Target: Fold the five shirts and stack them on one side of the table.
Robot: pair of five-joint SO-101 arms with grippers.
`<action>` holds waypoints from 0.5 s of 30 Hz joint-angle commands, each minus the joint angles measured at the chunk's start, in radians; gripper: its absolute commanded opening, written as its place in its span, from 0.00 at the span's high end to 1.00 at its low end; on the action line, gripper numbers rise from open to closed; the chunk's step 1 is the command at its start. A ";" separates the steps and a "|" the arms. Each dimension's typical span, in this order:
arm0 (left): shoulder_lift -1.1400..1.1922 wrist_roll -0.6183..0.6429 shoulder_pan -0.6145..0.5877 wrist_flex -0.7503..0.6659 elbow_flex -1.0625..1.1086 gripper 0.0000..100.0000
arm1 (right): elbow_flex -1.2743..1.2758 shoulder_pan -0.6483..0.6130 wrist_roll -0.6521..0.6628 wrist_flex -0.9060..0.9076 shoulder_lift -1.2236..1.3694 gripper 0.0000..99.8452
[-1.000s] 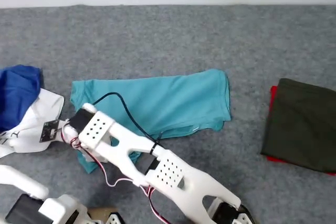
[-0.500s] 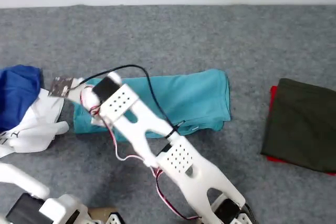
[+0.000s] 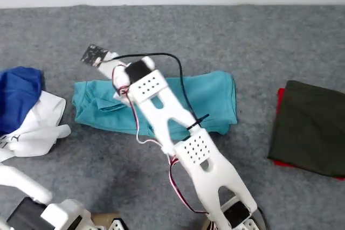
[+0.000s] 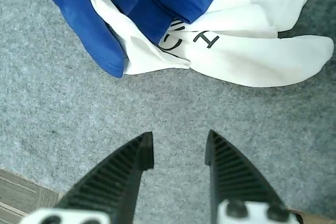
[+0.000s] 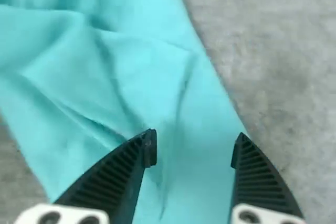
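My right gripper [image 5: 194, 145] had its jaws spread wide with nothing between them, poised over the teal shirt [image 5: 105, 77], close to one edge where the cloth met the grey table [image 5: 283, 51]. My left gripper [image 4: 178, 148] was likewise parted and empty above bare felt, with the blue shirt [image 4: 157, 3] and white shirt [image 4: 262, 51] just beyond its tips.

From the high view, the teal shirt lay mid-table as a long band running from 9 to 3 o'clock, rumpled at its 9 o'clock end. I judged the lengthwise fold done and the cross fold next. That called for closing on the rumpled end, carrying it toward 3 o'clock and laying it flat, then taking the bundle to the stack.

At 3 o'clock the dark olive shirt [image 3: 310, 127] sat folded on a red shirt [image 3: 280, 98]. At 9 o'clock the blue and white heap waited unfolded, near enough that a white sleeve could get snagged. The right arm [image 3: 178, 133] lay across the band's middle, hiding part of it.
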 commanded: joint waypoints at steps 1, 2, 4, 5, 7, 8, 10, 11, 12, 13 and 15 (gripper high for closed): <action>-0.043 -0.008 0.008 0.017 -0.007 0.83 | -0.084 0.002 -0.014 0.042 -0.053 0.76; -0.041 -0.008 0.008 0.017 -0.007 0.83 | -0.087 -0.013 -0.014 0.070 -0.068 0.76; -0.041 -0.008 0.009 0.017 -0.007 0.83 | -0.091 -0.053 -0.015 0.128 -0.097 0.78; -0.041 -0.008 0.009 0.017 -0.007 0.83 | -0.091 -0.079 -0.015 0.154 -0.111 0.80; -0.040 -0.008 0.009 0.017 -0.007 0.83 | -0.091 -0.131 -0.015 0.185 -0.131 0.87; -0.040 -0.008 0.009 0.017 -0.007 0.83 | -0.084 -0.154 -0.015 0.186 -0.137 0.90; -0.040 -0.008 0.009 0.017 -0.007 0.83 | -0.083 -0.188 -0.011 0.166 -0.127 0.95; -0.040 -0.008 0.009 0.017 -0.007 0.83 | -0.081 -0.197 -0.011 0.147 -0.113 0.97; -0.040 -0.008 0.009 0.017 -0.007 0.83 | -0.081 -0.200 -0.009 0.124 -0.094 0.99; -0.040 -0.008 0.009 0.017 -0.007 0.83 | -0.081 -0.200 -0.009 0.096 -0.073 0.99; -0.041 -0.008 0.009 0.017 -0.007 0.83 | -0.081 -0.177 -0.009 0.024 -0.019 0.97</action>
